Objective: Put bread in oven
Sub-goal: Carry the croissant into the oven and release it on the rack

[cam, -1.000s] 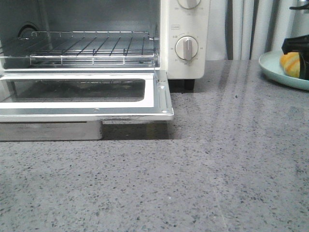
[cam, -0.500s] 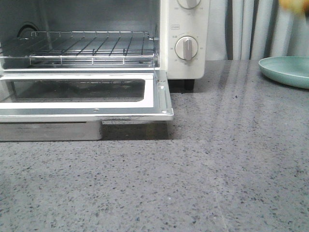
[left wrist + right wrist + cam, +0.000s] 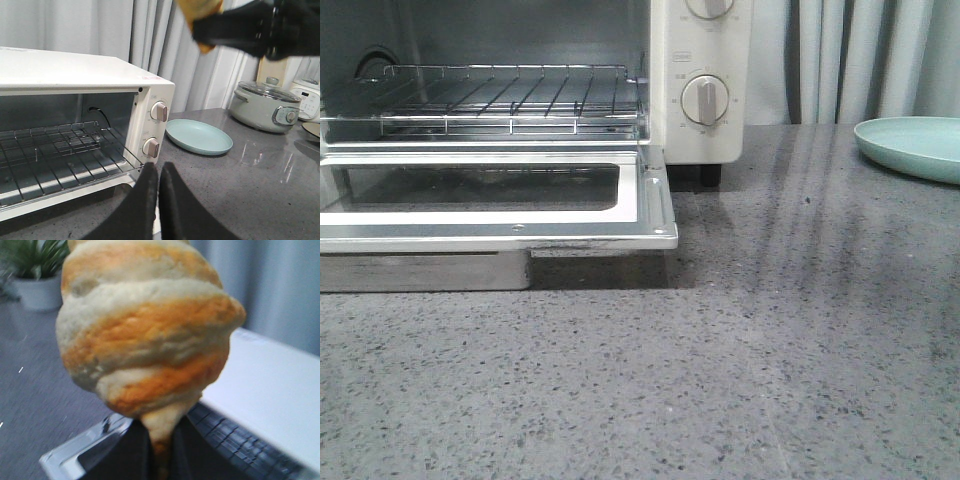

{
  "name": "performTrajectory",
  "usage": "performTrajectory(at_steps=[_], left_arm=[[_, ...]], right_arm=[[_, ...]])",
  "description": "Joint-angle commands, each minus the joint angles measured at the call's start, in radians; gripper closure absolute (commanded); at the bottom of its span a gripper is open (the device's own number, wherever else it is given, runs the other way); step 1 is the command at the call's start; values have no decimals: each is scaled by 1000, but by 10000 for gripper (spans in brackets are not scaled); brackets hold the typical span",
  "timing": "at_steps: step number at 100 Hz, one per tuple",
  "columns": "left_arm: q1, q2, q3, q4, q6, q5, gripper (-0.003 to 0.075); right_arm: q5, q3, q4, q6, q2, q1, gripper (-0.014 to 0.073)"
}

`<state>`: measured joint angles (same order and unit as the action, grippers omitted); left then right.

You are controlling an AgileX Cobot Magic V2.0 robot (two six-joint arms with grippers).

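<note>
Grey speckled countertop [image 3: 770, 350]; right gripper [image 3: 159, 450] clenches bread [image 3: 145, 330], left gripper [image 3: 159, 185] closed.

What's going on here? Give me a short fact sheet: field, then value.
Bread: golden roll with cream stripes, pinched at its tip in the right gripper, raised in the air
Oven: cream-white toaster oven, door folded down open, wire rack bare
Plate: pale teal, on the counter to the right of the oven, nothing on it
Left gripper: shut, holding nothing, in front of the oven
Other items: lidded pot beyond the plate
Task stage: bread not yet in the oven
</note>
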<state>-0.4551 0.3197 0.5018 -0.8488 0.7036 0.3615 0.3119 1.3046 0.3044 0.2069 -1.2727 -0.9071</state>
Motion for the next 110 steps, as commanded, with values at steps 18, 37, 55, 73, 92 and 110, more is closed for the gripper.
performTrajectory(at_steps=[18, 37, 55, 73, 92, 110], left_arm=[[-1, 8, 31, -22, 1, -50, 741], [-1, 8, 31, -22, 1, -1, 741], [-1, 8, 31, -22, 1, 46, 741], [-1, 8, 31, -22, 1, 46, 741], [-1, 8, 31, -22, 1, 46, 741], [-1, 8, 31, -22, 1, 46, 741]], right_arm=[[35, 37, 62, -8, -203, -62, 662], [53, 99, 47, -8, -335, 36, 662], [69, 197, 22, -8, -414, 102, 662], [57, 245, 19, -8, -459, 116, 662], [24, 245, 19, 2, -482, 116, 641], [11, 245, 14, 21, -491, 116, 224]])
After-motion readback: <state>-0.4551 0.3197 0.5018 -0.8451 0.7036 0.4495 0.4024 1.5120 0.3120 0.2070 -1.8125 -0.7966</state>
